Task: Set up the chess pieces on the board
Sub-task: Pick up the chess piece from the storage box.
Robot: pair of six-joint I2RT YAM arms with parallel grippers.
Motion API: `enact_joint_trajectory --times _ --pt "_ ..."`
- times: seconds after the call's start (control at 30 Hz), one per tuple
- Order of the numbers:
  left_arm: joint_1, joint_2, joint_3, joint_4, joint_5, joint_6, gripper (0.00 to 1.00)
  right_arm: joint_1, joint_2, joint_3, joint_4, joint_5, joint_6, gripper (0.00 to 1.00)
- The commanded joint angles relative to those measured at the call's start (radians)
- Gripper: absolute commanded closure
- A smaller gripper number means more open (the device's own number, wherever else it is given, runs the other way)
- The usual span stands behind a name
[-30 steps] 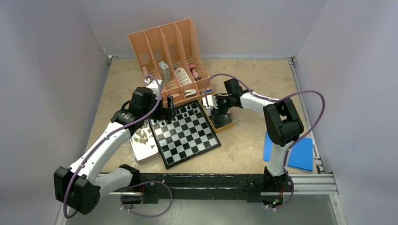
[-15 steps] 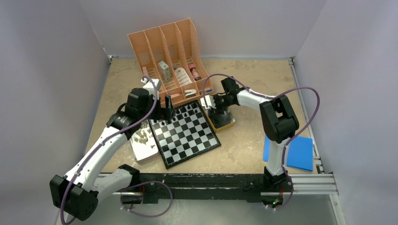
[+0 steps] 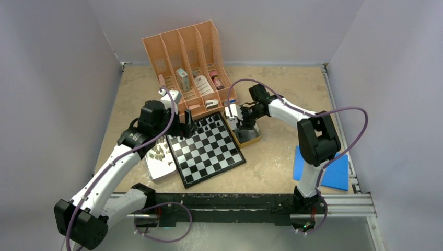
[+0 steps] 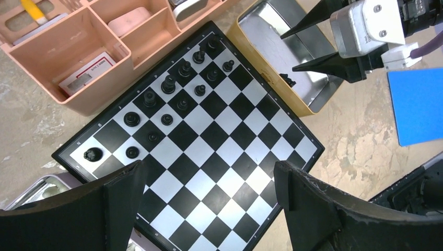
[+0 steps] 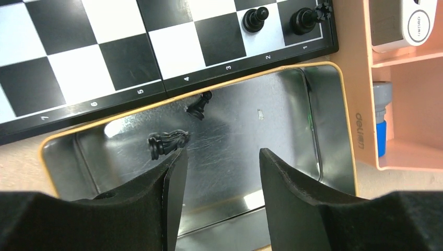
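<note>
Right elbow has swung outward. From above, the board sits mid-desk. Left gripper, wide open and empty, hangs over black chess pieces on it. Right gripper, half open and empty, hovers over a tray holding two more.

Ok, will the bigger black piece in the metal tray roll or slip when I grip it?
Likely yes: the piece lies on its side on the shiny tray, so it may roll or skid. Its narrow, rounded shape could squirt out of the right gripper. Probably light.
</note>
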Motion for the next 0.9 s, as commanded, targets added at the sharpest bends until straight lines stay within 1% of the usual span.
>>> enact_joint_trajectory --times 0.0,0.3,0.5,0.67,0.87 --pt "0.006 -0.028 -0.005 0.056 0.053 0.031 0.09 0.010 -0.063 0.000 -0.064 -0.015 0.103 0.43" --pt "0.006 -0.048 -0.013 0.067 0.099 0.031 0.09 0.041 -0.065 -0.035 -0.065 -0.013 0.227 0.41" --pt "0.006 -0.057 -0.013 0.069 0.107 0.032 0.09 0.051 -0.075 -0.082 -0.016 0.025 0.287 0.41" --pt "0.006 -0.065 -0.015 0.067 0.108 0.031 0.09 0.058 -0.056 -0.095 0.007 0.077 0.317 0.44" --pt "0.006 -0.071 -0.018 0.064 0.104 0.031 0.09 0.063 -0.041 -0.121 0.070 0.095 0.338 0.47"
